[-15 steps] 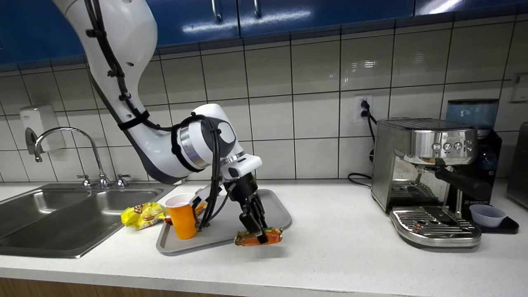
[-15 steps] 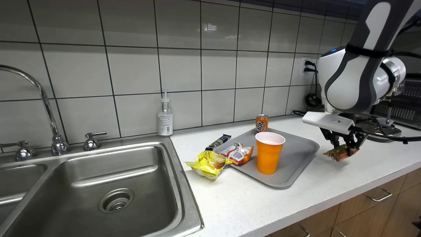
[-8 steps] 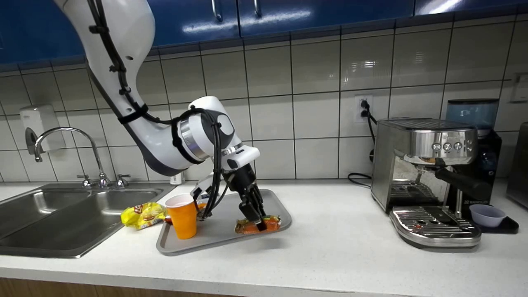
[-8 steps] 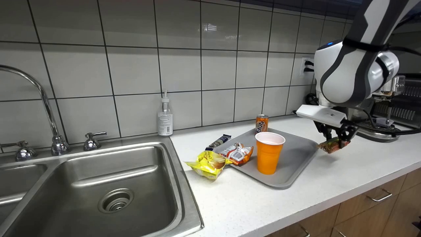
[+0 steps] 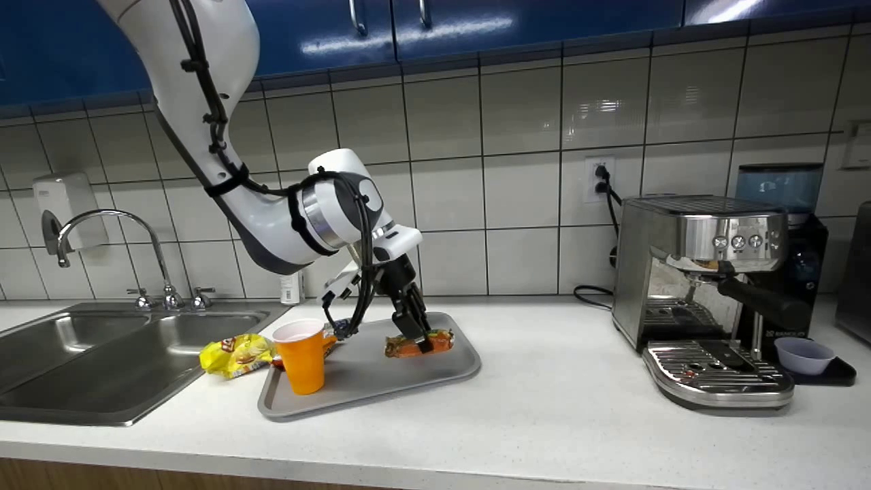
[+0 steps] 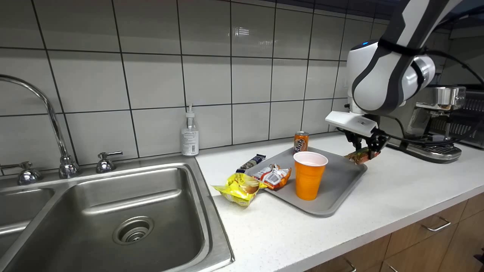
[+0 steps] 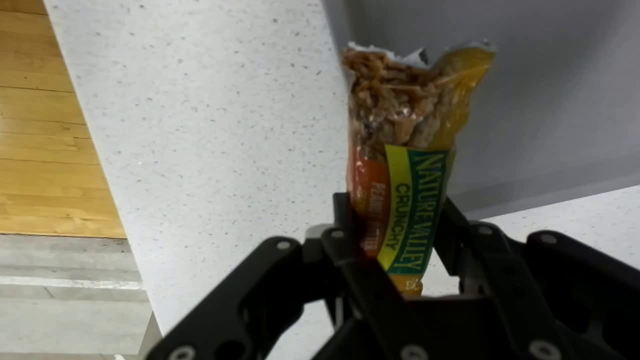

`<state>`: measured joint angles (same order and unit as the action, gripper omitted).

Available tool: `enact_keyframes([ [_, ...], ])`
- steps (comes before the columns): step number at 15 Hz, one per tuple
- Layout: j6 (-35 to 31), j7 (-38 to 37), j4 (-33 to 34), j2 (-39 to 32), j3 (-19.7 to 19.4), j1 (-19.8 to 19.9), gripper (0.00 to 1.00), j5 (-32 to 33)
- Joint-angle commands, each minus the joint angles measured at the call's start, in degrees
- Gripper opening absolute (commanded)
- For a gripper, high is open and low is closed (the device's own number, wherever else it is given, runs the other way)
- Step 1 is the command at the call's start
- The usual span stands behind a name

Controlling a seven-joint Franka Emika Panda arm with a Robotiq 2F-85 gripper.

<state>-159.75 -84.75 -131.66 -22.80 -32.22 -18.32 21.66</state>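
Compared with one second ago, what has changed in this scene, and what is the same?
The tool carried the Nature Valley bar toward the tiled wall, upward and somewhat leftward in both exterior views. Nothing was newly grasped or released; the bar is still held. The tray, orange cup, yellow packet and soda can stayed in place.
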Motion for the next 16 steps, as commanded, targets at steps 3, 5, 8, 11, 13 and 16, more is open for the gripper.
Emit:
enact_keyframes([
  [3, 2.1, 2.0, 6.0, -3.7, 7.2, 5.8, 0.16, -2.1],
  [5, 2.3, 2.5, 7.5, -5.2, 8.6, 6.8, 0.16, -2.8],
  [8, 2.7, 3.1, 9.3, -7.3, 9.8, 7.5, 0.16, -3.9],
  [11, 3.0, 3.3, 10.6, -8.9, 10.2, 7.5, 0.16, -4.3],
  [13, 3.1, 3.5, 11.1, -9.7, 10.2, 7.3, 0.16, -4.7],
  [16, 3.4, 4.0, 11.7, -10.5, 10.3, 7.1, 0.67, -5.4],
])
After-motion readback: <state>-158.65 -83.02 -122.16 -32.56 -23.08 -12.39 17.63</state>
